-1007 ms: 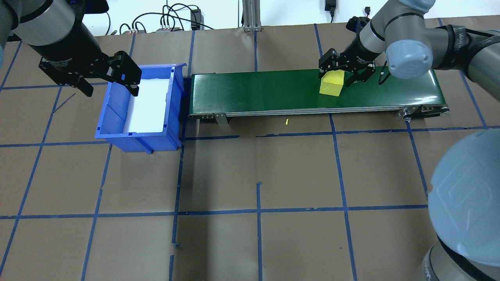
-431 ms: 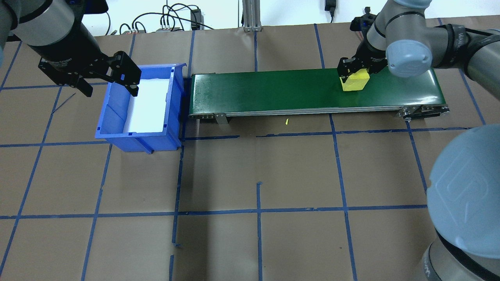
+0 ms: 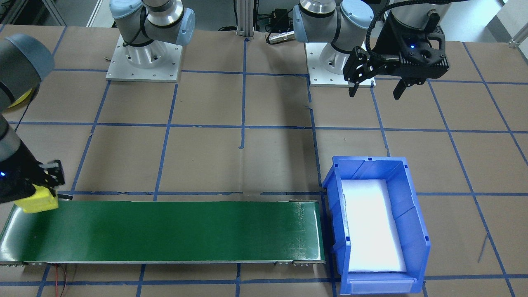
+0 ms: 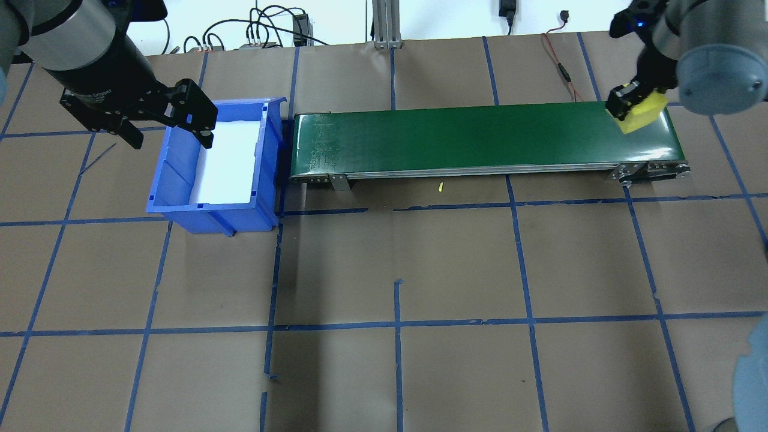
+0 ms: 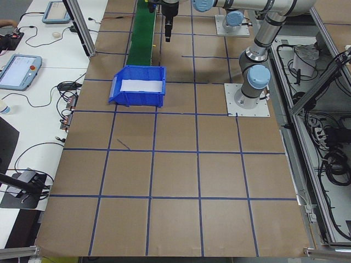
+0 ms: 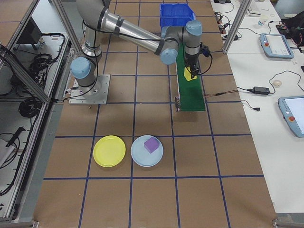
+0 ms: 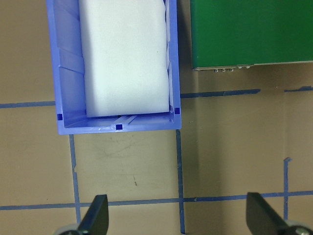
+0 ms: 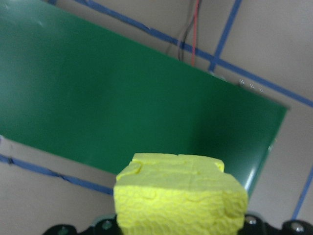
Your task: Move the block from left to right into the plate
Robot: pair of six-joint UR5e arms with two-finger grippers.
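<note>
A: What has changed since a second ago?

B: The yellow block [image 4: 643, 113] has travelled from the middle-right of the green conveyor belt [image 4: 468, 141] to its far right end, carried by the right gripper [image 4: 637, 103].

A: Where does the block sit now?

B: Lifted above the belt's right end, tilted — the right gripper's jaws are clenched on it. The right wrist view shows its rough yellow face filling the lower frame, with the green belt below it.

A: And the plates?

B: In the right-side view two plates lie on the table well apart from the belt — a yellow plate [image 6: 109, 151] and, just beside it, a pale blue plate [image 6: 147, 151] carrying a purple block [image 6: 151, 144].

A: The other arm?

B: The left gripper [image 4: 157, 123] hangs above the table by the edge of the blue bin [image 4: 180, 174], jaws spread apart and holding nothing. A white pad [image 4: 227, 159] lines the bin, which stands at the belt's left end.
</note>
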